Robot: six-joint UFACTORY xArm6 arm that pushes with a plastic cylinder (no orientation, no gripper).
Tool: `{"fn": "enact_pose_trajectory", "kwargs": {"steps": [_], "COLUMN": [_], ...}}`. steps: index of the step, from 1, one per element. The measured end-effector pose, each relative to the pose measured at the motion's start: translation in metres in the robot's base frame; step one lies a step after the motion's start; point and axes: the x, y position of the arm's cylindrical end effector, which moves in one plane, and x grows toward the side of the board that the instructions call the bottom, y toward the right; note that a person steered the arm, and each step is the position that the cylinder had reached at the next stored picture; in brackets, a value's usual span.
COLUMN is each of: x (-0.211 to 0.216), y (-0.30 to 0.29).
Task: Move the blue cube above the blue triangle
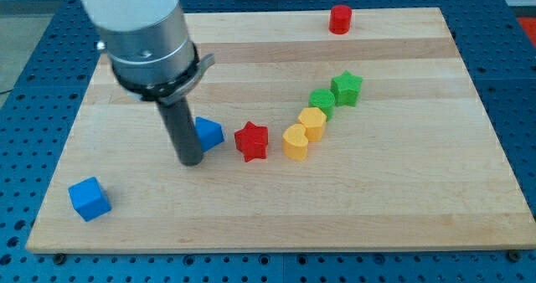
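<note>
Camera view, sole frame.

Counter (402, 224): pale wooden board on a blue perforated base.

Pincer: none fitted; there is no opening or hold to report. The arm ends in a dark rod. My tip (192, 162) rests on the board just left of the blue triangle, touching or nearly touching it; the rod hides that block's left edge.

Blue triangle (208, 132): left of the board's middle, partly behind the rod. Shape is hard to confirm from what shows.

Blue cube (90, 198): near the board's bottom-left corner, well apart from the triangle, below it and to the view's left. Nothing touches it.

Red star (251, 141): just right of the triangle, a small gap between.

Yellow heart (295, 142) and a second yellow block (312, 122): touching, in a diagonal line rising to the right.

Green block (322, 100) and green star (346, 88): they carry that diagonal on, close together.

Red cylinder (339, 19): alone near the top edge, right of centre.

Progress, as judged: the cube is not above the triangle, so the task looks wholly undone. My tip stands by the triangle, not the cube. What remains: bring the tip below and left of the cube, then push it up and right, past the triangle's left side, to the bare board above it without knocking the triangle.
</note>
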Motion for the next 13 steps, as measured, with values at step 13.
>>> {"fn": "enact_pose_trajectory", "kwargs": {"steps": [13], "x": [0.057], "y": [-0.073]}}
